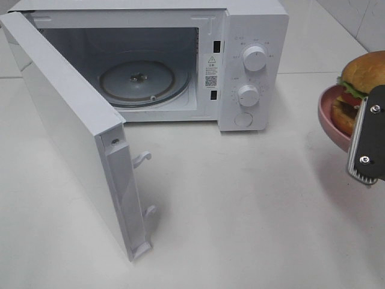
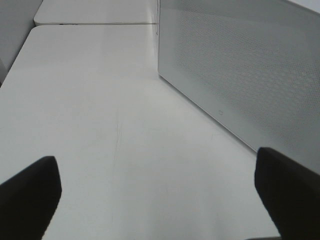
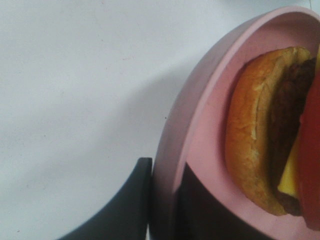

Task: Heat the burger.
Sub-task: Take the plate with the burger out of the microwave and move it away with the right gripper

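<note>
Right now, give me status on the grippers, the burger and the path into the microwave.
Left gripper open, empty. Right gripper shut on pink plate rim, burger on it, held off the table. Microwave door wide open, turntable bare, path clear.

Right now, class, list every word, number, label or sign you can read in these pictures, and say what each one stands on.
No text can be read well enough to quote.
Warning sticker on the microwave's front frame: triangle sign, small print and a square code, all too small.
Markings around the upper knob and lower knob: too small.
Burger and pink plate: no writing.
</note>
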